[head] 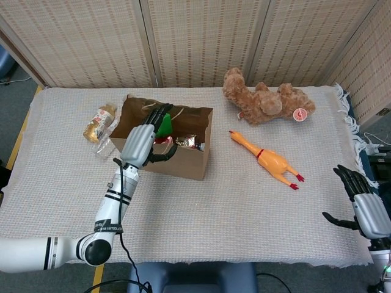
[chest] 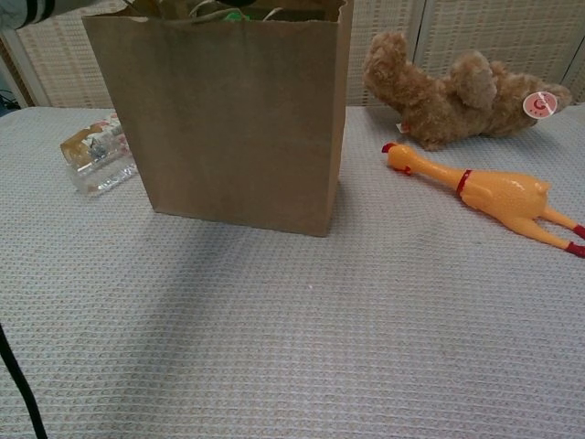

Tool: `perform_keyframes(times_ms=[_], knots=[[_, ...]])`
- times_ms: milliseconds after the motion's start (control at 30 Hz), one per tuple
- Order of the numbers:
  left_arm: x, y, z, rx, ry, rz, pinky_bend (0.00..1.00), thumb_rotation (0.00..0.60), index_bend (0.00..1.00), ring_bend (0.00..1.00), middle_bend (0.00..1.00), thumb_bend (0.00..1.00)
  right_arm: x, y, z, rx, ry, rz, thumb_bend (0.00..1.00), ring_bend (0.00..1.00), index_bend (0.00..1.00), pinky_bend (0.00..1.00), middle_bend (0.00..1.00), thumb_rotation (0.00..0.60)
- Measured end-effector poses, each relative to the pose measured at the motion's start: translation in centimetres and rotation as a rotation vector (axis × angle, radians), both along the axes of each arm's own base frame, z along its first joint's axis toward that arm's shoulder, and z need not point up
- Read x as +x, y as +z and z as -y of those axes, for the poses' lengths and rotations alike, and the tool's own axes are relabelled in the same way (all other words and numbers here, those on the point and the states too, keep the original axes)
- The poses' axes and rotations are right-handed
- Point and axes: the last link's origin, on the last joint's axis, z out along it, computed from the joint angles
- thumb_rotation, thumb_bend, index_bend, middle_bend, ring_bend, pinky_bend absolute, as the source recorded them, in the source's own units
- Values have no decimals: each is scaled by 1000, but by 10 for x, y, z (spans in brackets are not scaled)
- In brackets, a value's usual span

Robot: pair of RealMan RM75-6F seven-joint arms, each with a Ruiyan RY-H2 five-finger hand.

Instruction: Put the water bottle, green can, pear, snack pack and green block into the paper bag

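Observation:
The brown paper bag [head: 183, 163] stands open at the table's left middle; in the chest view its front wall [chest: 238, 119] fills the upper left. My left hand [head: 142, 143] hovers over the bag's front left rim, fingers spread and thumb apart. The green block [head: 164, 124] shows beside the fingers, low in the bag's mouth and no longer between thumb and fingers; a sliver of the green block [chest: 236, 16] peeks over the rim. A shiny snack pack [head: 186, 142] lies inside. The water bottle [head: 99, 124] lies on the cloth left of the bag. My right hand [head: 365, 209] hovers open at the right edge.
A brown teddy bear [head: 266, 101] lies at the back right, and a yellow rubber chicken [head: 269, 160] lies in front of it. The bottle [chest: 96, 151], bear [chest: 457, 91] and chicken [chest: 498, 192] also appear in the chest view. A folding screen stands behind the table.

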Motion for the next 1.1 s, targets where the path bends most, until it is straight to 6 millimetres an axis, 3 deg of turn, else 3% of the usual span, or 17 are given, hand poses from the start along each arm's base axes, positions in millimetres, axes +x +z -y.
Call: perform_keyframes(times_ms=[200,467,700,900,1000,1100], knots=[[-11,22,2,58,13,36,120,600,1,0,1,400,-1,2,-1,2,-1,-1,57,0,0,0,0,600],[-53,61,19,130,84,109,122,600,44,0,32,656,-2,2,-2,1,-3,4,57,0,0,0,0,600],[-132,83,58,222,163,-33,122,600,45,0,32,646,-2,1,-2,7,-4,-10,57,0,0,0,0,600],[-216,73,111,213,226,-340,118,600,13,0,30,560,-1,-1,-1,8,-1,-48,57,0,0,0,0,600],[-250,68,142,199,240,-473,101,600,1,0,13,498,-1,-2,-1,1,3,-66,57,0,0,0,0,600],[-271,66,165,226,220,-581,66,600,0,0,0,415,-1,-3,-1,-6,8,-85,57,0,0,0,0,600]])
